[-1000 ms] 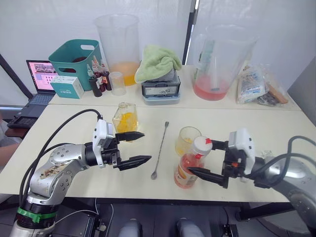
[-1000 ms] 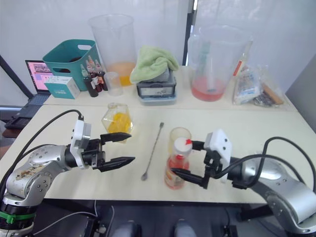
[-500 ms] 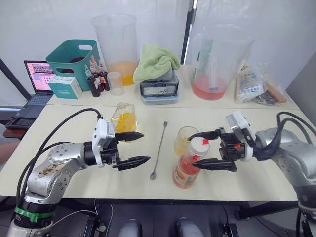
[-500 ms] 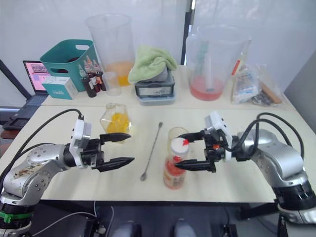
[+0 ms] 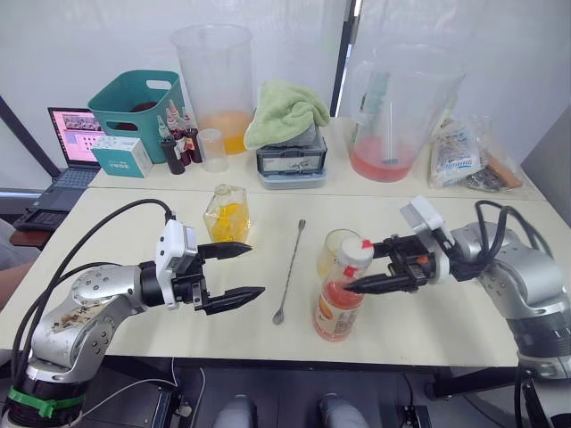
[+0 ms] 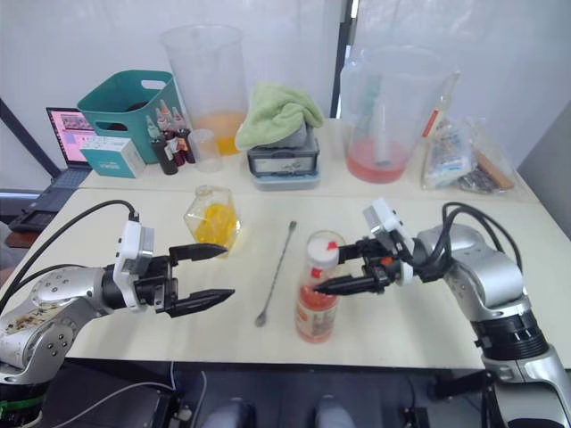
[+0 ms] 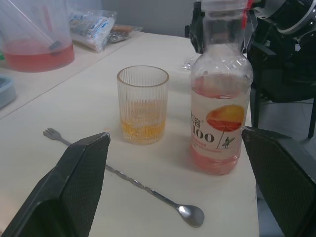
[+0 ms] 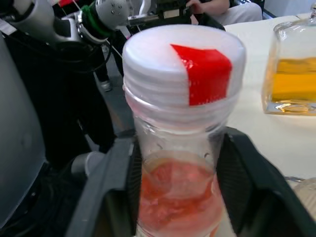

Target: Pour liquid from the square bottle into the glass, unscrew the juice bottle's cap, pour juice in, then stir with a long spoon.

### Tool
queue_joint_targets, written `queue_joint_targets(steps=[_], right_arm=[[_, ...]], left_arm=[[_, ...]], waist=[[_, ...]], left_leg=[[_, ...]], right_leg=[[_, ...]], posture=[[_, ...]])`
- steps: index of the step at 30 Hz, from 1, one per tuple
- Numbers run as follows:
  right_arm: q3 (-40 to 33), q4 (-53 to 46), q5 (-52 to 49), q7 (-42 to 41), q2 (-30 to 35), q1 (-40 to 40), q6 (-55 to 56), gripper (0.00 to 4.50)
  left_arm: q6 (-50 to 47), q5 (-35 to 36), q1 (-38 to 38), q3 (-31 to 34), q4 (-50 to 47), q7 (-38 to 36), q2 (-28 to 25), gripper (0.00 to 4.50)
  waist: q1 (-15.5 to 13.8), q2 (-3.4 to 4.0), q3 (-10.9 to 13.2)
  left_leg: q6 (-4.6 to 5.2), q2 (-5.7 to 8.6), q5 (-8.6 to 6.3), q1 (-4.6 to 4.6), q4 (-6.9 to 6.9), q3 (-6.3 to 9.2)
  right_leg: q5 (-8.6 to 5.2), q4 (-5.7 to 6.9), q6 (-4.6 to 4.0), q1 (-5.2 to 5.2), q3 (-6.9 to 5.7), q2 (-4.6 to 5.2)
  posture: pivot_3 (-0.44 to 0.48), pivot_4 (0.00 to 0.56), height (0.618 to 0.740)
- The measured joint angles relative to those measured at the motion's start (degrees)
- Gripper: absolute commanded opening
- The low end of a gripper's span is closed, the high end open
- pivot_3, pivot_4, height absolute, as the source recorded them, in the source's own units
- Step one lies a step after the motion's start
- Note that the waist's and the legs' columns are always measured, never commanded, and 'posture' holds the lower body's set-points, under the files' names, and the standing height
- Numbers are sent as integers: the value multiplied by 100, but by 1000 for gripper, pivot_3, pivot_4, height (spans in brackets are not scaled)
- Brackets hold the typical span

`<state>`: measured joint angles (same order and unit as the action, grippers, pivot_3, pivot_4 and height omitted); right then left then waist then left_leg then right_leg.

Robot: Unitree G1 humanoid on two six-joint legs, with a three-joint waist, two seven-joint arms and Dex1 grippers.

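Two grippers are working over the table. The right gripper (image 5: 368,266), which a second ago was already at about the same height beside the juice bottle (image 5: 340,297), is now reaching in around the neck, its fingers spread to either side just under the cap; whether they are pressing the plastic cannot be told. The left gripper (image 5: 252,271) is hovering with its jaws wide apart, having drawn slightly back from the square bottle (image 5: 227,214) standing behind it. The bottle's label is showing "100" under an orange-red circle. The glass (image 7: 143,104), holding a little yellow liquid, is standing just behind the juice bottle, and the long spoon (image 5: 288,273) is lying between the grippers.
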<state>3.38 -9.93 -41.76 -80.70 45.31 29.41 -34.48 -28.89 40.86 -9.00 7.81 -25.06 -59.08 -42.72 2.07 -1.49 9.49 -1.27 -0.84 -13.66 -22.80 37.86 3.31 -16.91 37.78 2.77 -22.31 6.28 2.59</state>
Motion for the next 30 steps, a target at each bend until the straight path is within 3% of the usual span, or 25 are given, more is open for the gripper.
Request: queue_joint_targets(steps=[3,7,16,20,26,30], right_arm=[[-102,-242,-133,182,-1,-171,-180,1247],[-689,-1244,-595,1018,-30,-694,-530,1247],[-1507,-3632,-1055,4220,-513,-1986,-1152,1231],[-1477,-4401,-1156,5506,-675,-2239,-1420,1229],[-982,-4702,-696,6882,-883,-2838,-1379,1213],[-704,-4859,-472,7219,-944,-3127,-1029,1212]], left_arm=[[0,0,-6,-5,-13,5,0,4500],[0,-6,-36,-29,-13,11,6,4500],[14,-32,-154,-122,126,5,108,4500],[21,-45,-174,-197,211,-13,172,4500],[105,-123,-354,-334,425,-112,242,4500],[140,-174,-448,-404,536,-163,269,4500]], waist=[[-3,0,0],[-15,1,1],[-20,1,1],[-9,1,1],[-20,1,1],[11,-1,-1]], left_leg=[[0,2,0,-1,0,2],[0,2,0,-3,0,12],[0,1,1,-3,0,12],[0,0,1,-2,0,10],[0,2,1,-5,0,11],[0,-2,1,2,0,7]], right_leg=[[0,10,-1,-3,-2,1],[0,18,-1,-3,-10,0],[0,16,0,-3,-18,-1],[-1,11,0,-1,-17,-1],[-1,6,-1,0,-19,-2],[-1,4,-1,4,-18,-3]], posture=[[0,150,740],[0,150,740],[0,150,740],[0,150,740],[0,150,740],[0,150,740]])
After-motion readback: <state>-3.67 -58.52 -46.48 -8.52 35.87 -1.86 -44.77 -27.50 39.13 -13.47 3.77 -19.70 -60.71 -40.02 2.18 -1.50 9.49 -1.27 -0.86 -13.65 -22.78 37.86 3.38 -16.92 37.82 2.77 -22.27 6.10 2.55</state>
